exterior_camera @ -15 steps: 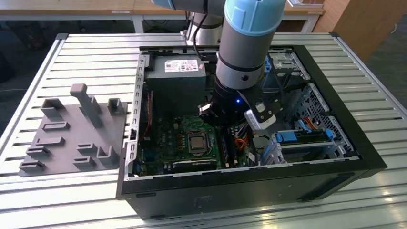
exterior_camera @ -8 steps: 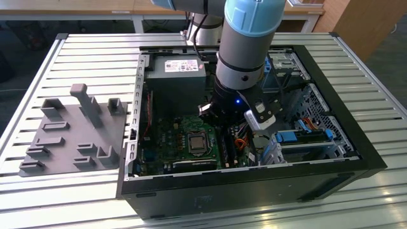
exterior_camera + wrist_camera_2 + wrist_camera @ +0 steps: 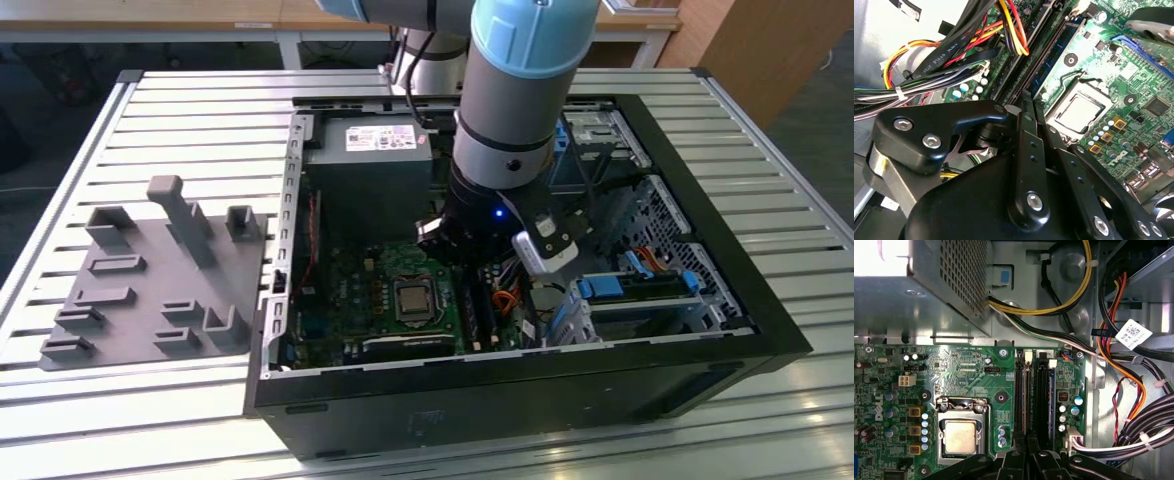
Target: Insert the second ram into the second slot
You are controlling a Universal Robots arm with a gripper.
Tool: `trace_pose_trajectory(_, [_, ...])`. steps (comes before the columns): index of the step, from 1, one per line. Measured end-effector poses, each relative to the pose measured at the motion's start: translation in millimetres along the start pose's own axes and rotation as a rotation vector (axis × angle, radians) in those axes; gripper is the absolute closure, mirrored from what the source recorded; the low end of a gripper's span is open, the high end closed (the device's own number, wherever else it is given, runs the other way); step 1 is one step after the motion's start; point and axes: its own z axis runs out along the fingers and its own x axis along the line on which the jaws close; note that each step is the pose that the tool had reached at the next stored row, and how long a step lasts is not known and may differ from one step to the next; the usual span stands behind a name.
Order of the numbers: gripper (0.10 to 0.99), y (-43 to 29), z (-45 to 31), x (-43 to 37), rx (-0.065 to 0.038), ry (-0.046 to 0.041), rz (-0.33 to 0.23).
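Hand (image 3: 1026, 452) poised low over motherboard (image 3: 969, 375) slots.

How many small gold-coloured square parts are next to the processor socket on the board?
3 gold squares, in one row along one side of the processor socket: one end, the middle, the other end. More may be hidden elsewhere.

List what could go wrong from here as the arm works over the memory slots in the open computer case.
1. The gripper is lined up with the narrow memory slots, which lie side by side. A slight sideways offset could press into the wrong slot or the board.
2. A cable bundle runs close beside the slots, so the gripper might snag a wire.
3. The processor socket sits on the slots' other side and could be knocked.
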Motion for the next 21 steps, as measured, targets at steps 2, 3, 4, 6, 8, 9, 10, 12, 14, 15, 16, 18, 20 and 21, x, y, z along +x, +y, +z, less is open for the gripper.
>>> trace_pose_trajectory(2, [0.957, 0.0, 0.0, 0.0, 0.0, 0.0, 0.0])
trace_pose_trajectory(3, [0.957, 0.0, 0.0, -0.2, 0.0, 0.0, 0.0])
trace_pose_trajectory(4, [0.957, 0.0, 0.0, -0.5, 0.0, 0.0, 0.0])
trace_pose_trajectory(6, [0.957, 0.0, 0.0, -1.5, -0.002, 0.0, 0.0])
trace_pose_trajectory(8, [0.957, -0.1, 0.0, -3.3, -0.004, 0.0, 0.0])
trace_pose_trajectory(9, [0.957, -0.1, 0.0, -3.6, -0.004, 0.0, 0.001])
trace_pose_trajectory(10, [0.957, -0.2, 0.1, -3.5, -0.004, 0.0, 0.001])
trace_pose_trajectory(12, [0.957, -0.9, 0.1, -3.6, -0.004, 0.0001, 0.001])
trace_pose_trajectory(14, [0.957, -2.2, 0.1, -3.6, -0.004, 0.0001, 0.001])
trace_pose_trajectory(15, [0.957, -2.4, 0.1, -3.5, -0.004, 0.0, 0.001])
trace_pose_trajectory(16, [0.957, -2.5, 0.1, -3.6, -0.004, 0.0, 0.001])
trace_pose_trajectory(18, [0.957, -2.6, 0.2, -3.6, -0.004, 0.0, 0.001])
trace_pose_trajectory(20, [0.957, -2.7, 0.9, -3.6, -0.004, 0.0, 0.001])
trace_pose_trajectory(21, [0.957, -2.6, 1.5, -3.6, -0.004, 0.0, 0.001])
